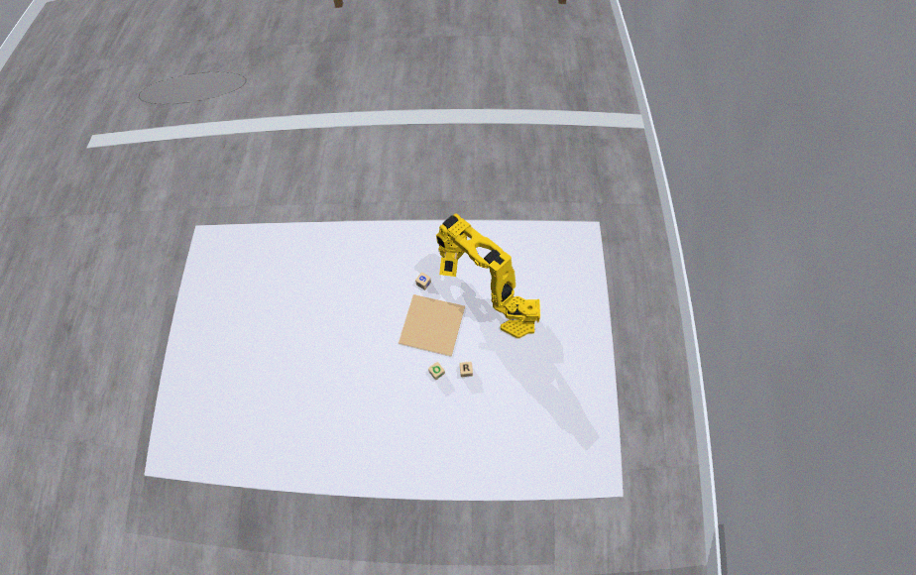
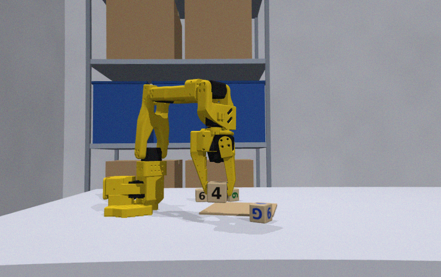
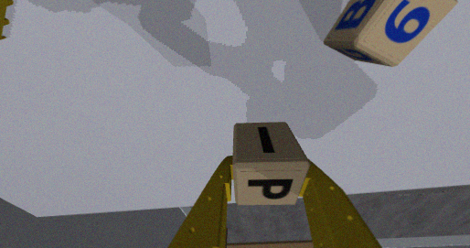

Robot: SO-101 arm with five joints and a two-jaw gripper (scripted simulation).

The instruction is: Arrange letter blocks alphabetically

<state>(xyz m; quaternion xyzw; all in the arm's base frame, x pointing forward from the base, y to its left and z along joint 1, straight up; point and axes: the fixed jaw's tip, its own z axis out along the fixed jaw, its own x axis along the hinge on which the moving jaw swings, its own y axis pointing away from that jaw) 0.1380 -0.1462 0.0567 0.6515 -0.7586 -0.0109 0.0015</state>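
My gripper (image 2: 217,194) (image 3: 268,179) is shut on a block with black characters (image 2: 216,186) (image 3: 249,143). The block is in the air, with P on its upper face and 4 and a bar-like character on its sides. The arm hides it in the top view. The tan mat (image 1: 431,324) (image 2: 229,209) lies flat. A blue-marked block (image 1: 423,281) (image 2: 260,212) (image 3: 404,26) is off the mat, a 6 or 9 on top. A green-lettered block (image 1: 436,370) (image 2: 234,195), with O or Q on top, and the R block (image 1: 466,368) (image 2: 201,195) are off its opposite side.
The robot base (image 1: 520,310) (image 2: 134,192) stands on the white table (image 1: 269,357) (image 2: 78,240), to the right of the mat in the top view. A shelf rack (image 2: 177,61) with boxes stands behind the table.
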